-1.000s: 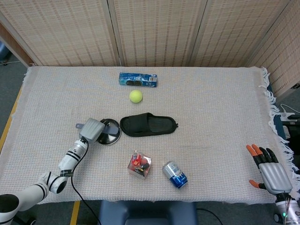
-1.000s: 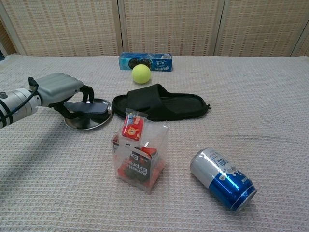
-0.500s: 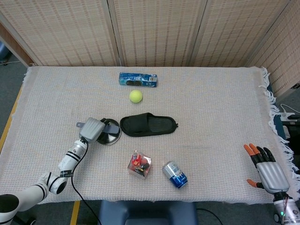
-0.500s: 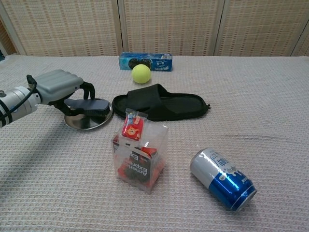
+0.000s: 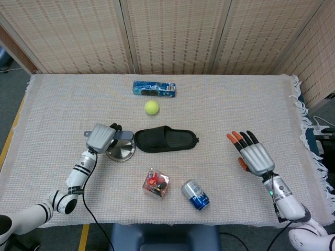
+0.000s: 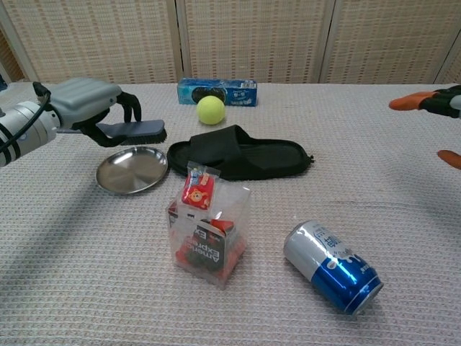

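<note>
My left hand (image 5: pixel 101 137) (image 6: pixel 85 103) grips a dark flat oblong object (image 5: pixel 124 135) (image 6: pixel 134 130) and holds it in the air just above a round metal plate (image 5: pixel 120 152) (image 6: pixel 132 170). The plate lies bare on the cloth. A black slipper (image 5: pixel 166 139) (image 6: pixel 241 153) rests right of the plate. Over the right part of the table my right hand (image 5: pixel 253 154) hovers open with its orange-tipped fingers spread, holding nothing. In the chest view only its fingertips (image 6: pixel 432 101) show, at the right edge.
A tennis ball (image 5: pixel 152 107) (image 6: pixel 210 109) sits in front of a blue cookie box (image 5: pixel 154 88) (image 6: pixel 217 91) at the back. Near the front lie a clear snack packet (image 5: pixel 156 183) (image 6: pixel 209 227) and a blue can (image 5: pixel 195 194) (image 6: pixel 333 266) on its side.
My left hand has lifted the dark object up off the plate. My right hand has come up from the front right corner and moved inward over the table.
</note>
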`<state>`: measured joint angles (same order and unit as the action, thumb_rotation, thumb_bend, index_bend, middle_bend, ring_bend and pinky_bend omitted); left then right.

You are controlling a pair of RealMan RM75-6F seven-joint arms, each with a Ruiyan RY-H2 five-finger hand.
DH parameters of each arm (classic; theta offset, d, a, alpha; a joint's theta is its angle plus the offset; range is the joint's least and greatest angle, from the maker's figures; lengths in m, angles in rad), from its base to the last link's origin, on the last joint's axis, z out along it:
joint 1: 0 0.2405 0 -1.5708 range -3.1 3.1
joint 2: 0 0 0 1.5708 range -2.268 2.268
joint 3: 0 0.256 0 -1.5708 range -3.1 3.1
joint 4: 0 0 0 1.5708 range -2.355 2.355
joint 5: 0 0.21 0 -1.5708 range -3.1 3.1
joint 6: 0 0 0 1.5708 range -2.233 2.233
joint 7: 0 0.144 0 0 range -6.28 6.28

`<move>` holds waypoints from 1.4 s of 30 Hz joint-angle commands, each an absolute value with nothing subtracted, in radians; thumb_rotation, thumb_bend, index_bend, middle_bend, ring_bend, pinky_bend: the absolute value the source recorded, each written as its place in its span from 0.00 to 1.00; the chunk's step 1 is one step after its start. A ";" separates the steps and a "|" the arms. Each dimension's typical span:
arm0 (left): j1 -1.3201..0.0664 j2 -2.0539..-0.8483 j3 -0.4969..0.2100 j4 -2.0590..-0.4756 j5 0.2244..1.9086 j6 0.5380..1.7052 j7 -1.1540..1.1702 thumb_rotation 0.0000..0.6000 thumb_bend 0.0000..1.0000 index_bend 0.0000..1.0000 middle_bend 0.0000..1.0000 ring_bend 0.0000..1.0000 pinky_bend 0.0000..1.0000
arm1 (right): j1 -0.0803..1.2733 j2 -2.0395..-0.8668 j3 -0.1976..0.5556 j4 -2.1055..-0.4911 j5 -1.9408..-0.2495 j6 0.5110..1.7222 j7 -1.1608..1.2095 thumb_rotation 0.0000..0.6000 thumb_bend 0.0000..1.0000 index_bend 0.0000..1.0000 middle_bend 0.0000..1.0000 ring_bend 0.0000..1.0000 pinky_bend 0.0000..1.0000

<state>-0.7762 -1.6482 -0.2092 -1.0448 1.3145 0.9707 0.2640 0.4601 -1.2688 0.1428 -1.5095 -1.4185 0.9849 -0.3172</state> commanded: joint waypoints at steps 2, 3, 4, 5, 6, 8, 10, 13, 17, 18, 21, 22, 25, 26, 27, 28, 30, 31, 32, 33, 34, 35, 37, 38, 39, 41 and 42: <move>-0.795 -1.643 -0.243 -1.104 1.262 0.964 0.335 1.00 0.46 0.51 0.61 0.82 1.00 | 0.597 -1.434 0.212 -1.400 -1.305 0.861 -0.462 1.00 0.48 0.00 0.00 0.00 0.00; -0.798 -1.643 -0.249 -1.116 1.253 0.966 0.347 1.00 0.46 0.51 0.61 0.82 1.00 | 0.613 -1.458 0.217 -1.380 -1.291 0.851 -0.475 1.00 0.49 0.00 0.00 0.00 0.00; -0.802 -1.646 -0.256 -1.128 1.244 0.971 0.364 1.00 0.46 0.51 0.61 0.82 1.00 | 0.633 -1.488 0.221 -1.355 -1.274 0.839 -0.485 1.00 0.52 0.00 0.00 0.00 0.00; -0.805 -1.649 -0.260 -1.136 1.237 0.974 0.376 1.00 0.46 0.51 0.61 0.82 1.00 | 0.645 -1.509 0.222 -1.339 -1.259 0.828 -0.490 1.00 0.55 0.00 0.00 0.00 0.00; -0.810 -1.653 -0.265 -1.145 1.226 0.977 0.392 1.00 0.46 0.51 0.61 0.82 1.00 | 0.659 -1.533 0.221 -1.319 -1.242 0.815 -0.497 1.00 0.62 0.00 0.00 0.00 0.00; -0.818 -1.658 -0.269 -1.156 1.211 0.976 0.421 1.00 0.46 0.51 0.61 0.82 1.00 | 0.680 -1.566 0.218 -1.292 -1.222 0.798 -0.508 1.00 0.68 0.00 0.00 0.00 0.00; -0.826 -1.660 -0.273 -1.170 1.194 0.969 0.445 1.00 0.45 0.51 0.60 0.82 1.00 | 0.700 -1.598 0.213 -1.269 -1.204 0.783 -0.517 1.00 0.70 0.00 0.00 0.00 0.00; -0.833 -1.661 -0.276 -1.186 1.177 0.969 0.461 1.00 0.45 0.51 0.60 0.82 1.00 | 0.725 -1.634 0.202 -1.239 -1.191 0.775 -0.541 1.00 0.71 0.00 0.00 0.00 0.00; -0.841 -1.666 -0.274 -1.193 1.166 0.971 0.474 1.00 0.45 0.51 0.60 0.82 1.00 | 0.747 -1.663 0.192 -1.211 -1.149 0.760 -0.579 1.00 0.71 0.00 0.00 0.00 0.00; -0.842 -1.668 -0.274 -1.194 1.166 0.974 0.476 1.00 0.45 0.51 0.61 0.82 1.00 | 0.752 -1.668 0.191 -1.206 -1.138 0.757 -0.587 1.00 0.71 0.00 0.00 0.00 0.00; -0.846 -1.678 -0.276 -1.201 1.164 0.989 0.473 1.00 0.45 0.51 0.61 0.82 1.00 | 0.763 -1.678 0.183 -1.200 -1.101 0.751 -0.616 1.00 0.71 0.00 0.00 0.00 0.00; -0.846 -1.686 -0.279 -1.202 1.163 1.001 0.472 1.00 0.45 0.51 0.61 0.82 1.00 | 0.765 -1.680 0.180 -1.201 -1.086 0.751 -0.627 1.00 0.71 0.00 0.00 0.00 0.00; -0.850 -1.703 -0.287 -1.209 1.151 1.015 0.476 1.00 0.45 0.51 0.61 0.82 1.00 | 0.769 -1.683 0.171 -1.209 -1.059 0.755 -0.640 1.00 0.71 0.00 0.00 0.00 0.00; -0.853 -1.708 -0.287 -1.210 1.146 1.015 0.482 1.00 0.45 0.51 0.61 0.82 1.00 | 0.771 -1.684 0.168 -1.209 -1.053 0.756 -0.643 1.00 0.71 0.00 0.00 0.00 0.00; -0.856 -1.714 -0.288 -1.211 1.141 1.015 0.489 1.00 0.45 0.51 0.61 0.82 1.00 | 0.773 -1.685 0.165 -1.209 -1.046 0.757 -0.647 1.00 0.71 0.00 0.00 0.00 0.00; -0.860 -1.724 -0.289 -1.211 1.135 1.017 0.498 1.00 0.45 0.51 0.60 0.82 1.00 | 0.776 -1.687 0.162 -1.210 -1.038 0.757 -0.652 1.00 0.71 0.00 0.00 0.00 0.00; -0.868 -1.741 -0.288 -1.207 1.130 1.019 0.509 1.00 0.45 0.51 0.60 0.82 1.00 | 0.780 -1.688 0.157 -1.212 -1.028 0.759 -0.661 1.00 0.71 0.00 0.00 0.00 0.00; -0.873 -1.750 -0.286 -1.203 1.128 1.017 0.517 1.00 0.45 0.51 0.60 0.82 1.00 | 0.783 -1.688 0.154 -1.216 -1.024 0.762 -0.665 1.00 0.71 0.00 0.00 0.00 0.00; -0.877 -1.757 -0.284 -1.199 1.127 1.017 0.523 1.00 0.45 0.51 0.60 0.82 1.00 | 0.785 -1.687 0.152 -1.219 -1.021 0.765 -0.667 1.00 0.71 0.00 0.00 0.00 0.00; -0.881 -1.765 -0.282 -1.193 1.128 1.018 0.530 1.00 0.45 0.51 0.60 0.82 1.00 | 0.786 -1.686 0.149 -1.223 -1.019 0.768 -0.670 1.00 0.71 0.00 0.00 0.00 0.00; -0.886 -1.774 -0.279 -1.185 1.130 1.019 0.537 1.00 0.45 0.51 0.60 0.82 1.00 | 0.788 -1.684 0.146 -1.228 -1.016 0.771 -0.674 1.00 0.71 0.00 0.00 0.00 0.00; -0.890 -1.782 -0.278 -1.177 1.131 1.020 0.540 1.00 0.45 0.51 0.60 0.82 1.00 | 0.789 -1.682 0.144 -1.231 -1.013 0.774 -0.676 1.00 0.71 0.00 0.00 0.00 0.00; -0.897 -1.798 -0.273 -1.159 1.135 1.021 0.547 1.00 0.45 0.51 0.60 0.82 1.00 | 0.791 -1.676 0.141 -1.240 -1.006 0.778 -0.676 1.00 0.71 0.00 0.00 0.00 0.00; -0.900 -1.805 -0.272 -1.152 1.135 1.020 0.548 1.00 0.45 0.50 0.60 0.82 1.00 | 0.793 -1.674 0.139 -1.244 -1.004 0.780 -0.677 1.00 0.71 0.00 0.00 0.00 0.00; -0.902 -1.811 -0.270 -1.144 1.135 1.017 0.548 1.00 0.45 0.50 0.60 0.82 1.00 | 0.794 -1.672 0.138 -1.246 -1.002 0.782 -0.678 1.00 0.71 0.00 0.00 0.00 0.00; -0.908 -1.826 -0.266 -1.127 1.133 1.015 0.556 1.00 0.45 0.50 0.60 0.82 1.00 | 0.796 -1.669 0.134 -1.250 -0.996 0.785 -0.678 1.00 0.71 0.00 0.00 0.00 0.00; -0.909 -1.828 -0.266 -1.124 1.134 1.015 0.558 1.00 0.45 0.50 0.60 0.82 1.00 | 0.796 -1.669 0.134 -1.250 -0.995 0.785 -0.679 1.00 0.71 0.00 0.00 0.00 0.00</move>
<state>-0.9061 -1.8245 -0.2676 -1.1274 1.1336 1.0156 0.5548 0.7956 -1.6691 0.1341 -1.2500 -0.9963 0.7847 -0.6784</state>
